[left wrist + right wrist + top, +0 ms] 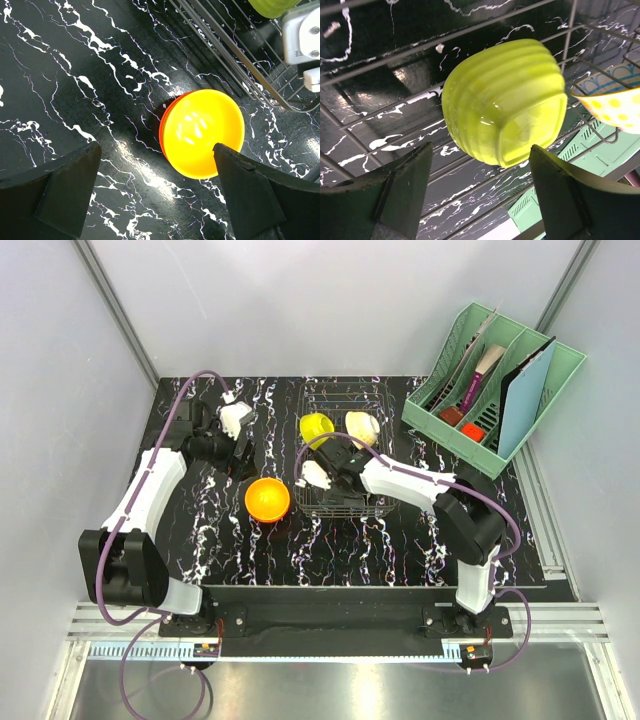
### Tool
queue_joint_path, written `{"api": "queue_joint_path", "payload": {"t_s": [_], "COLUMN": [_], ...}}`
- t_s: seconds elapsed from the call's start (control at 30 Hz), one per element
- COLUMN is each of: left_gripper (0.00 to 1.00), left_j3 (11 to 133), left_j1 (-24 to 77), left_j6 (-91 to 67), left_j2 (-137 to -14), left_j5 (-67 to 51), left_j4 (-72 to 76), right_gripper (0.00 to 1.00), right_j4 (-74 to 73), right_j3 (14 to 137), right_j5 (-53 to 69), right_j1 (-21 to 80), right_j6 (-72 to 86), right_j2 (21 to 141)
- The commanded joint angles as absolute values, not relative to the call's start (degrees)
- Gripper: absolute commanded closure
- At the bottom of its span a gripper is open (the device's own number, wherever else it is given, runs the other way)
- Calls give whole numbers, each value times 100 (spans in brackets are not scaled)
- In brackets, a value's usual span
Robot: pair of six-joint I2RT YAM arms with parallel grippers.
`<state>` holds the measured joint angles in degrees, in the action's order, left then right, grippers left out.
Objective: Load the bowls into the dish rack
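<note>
The dark wire dish rack [345, 502] stands mid-table. A yellow-green ribbed bowl [316, 427] and a cream dotted bowl [361, 425] lie on their sides in its far end. An orange bowl [267, 499] sits on the table just left of the rack. My right gripper [327, 453] is open inside the rack; in the right wrist view [480, 200] the yellow-green bowl [505, 102] lies just ahead of the fingers, untouched. My left gripper [240, 445] is open and empty; in the left wrist view [155, 200] the orange bowl [202, 132] lies ahead, near the right finger [250, 190].
A mint-green slotted organiser [490, 390] with books and small items stands at the back right. The dotted bowl [615, 105] is right of the yellow-green one. The rack's wire wall [235, 55] is close to the orange bowl. Grey walls enclose the marbled table [200, 540].
</note>
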<state>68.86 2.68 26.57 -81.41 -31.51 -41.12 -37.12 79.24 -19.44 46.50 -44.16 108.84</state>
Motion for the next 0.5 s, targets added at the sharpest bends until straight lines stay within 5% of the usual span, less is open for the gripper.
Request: {"api": "queue_joint_path", "payload": {"t_s": [0.0, 0.17, 0.2, 0.23, 0.33, 0.47], "left_gripper": [1, 1, 1, 1, 1, 1], "left_j3": [6961, 6978, 6970, 6961, 6970, 6970], "left_j1": [237, 237, 237, 237, 229, 229], "left_j6": [2681, 2637, 2637, 2637, 2637, 2610], "left_j2": [-7980, -7980, -7980, -7972, -7963, -7963], "left_j5": [-3366, -3375, -3375, -3375, -3366, -3366], "left_j4": [-4025, -4025, -4034, -4025, -4034, -4034], "right_gripper": [17, 29, 35, 57, 86, 100], "right_j4": [-3859, -3744, -3744, -3735, -3709, -3700], "right_j3": [8305, 8525, 8578, 8604, 8622, 8675], "right_j5": [-1836, -1995, -1995, -1995, -1952, -1706], "right_j1": [4711, 4711, 4711, 4711, 4711, 4711], "right_j6": [-4210, -4105, -4078, -4061, -3982, -3736], "right_j2": [10626, 10600, 10608, 10617, 10652, 10670]}}
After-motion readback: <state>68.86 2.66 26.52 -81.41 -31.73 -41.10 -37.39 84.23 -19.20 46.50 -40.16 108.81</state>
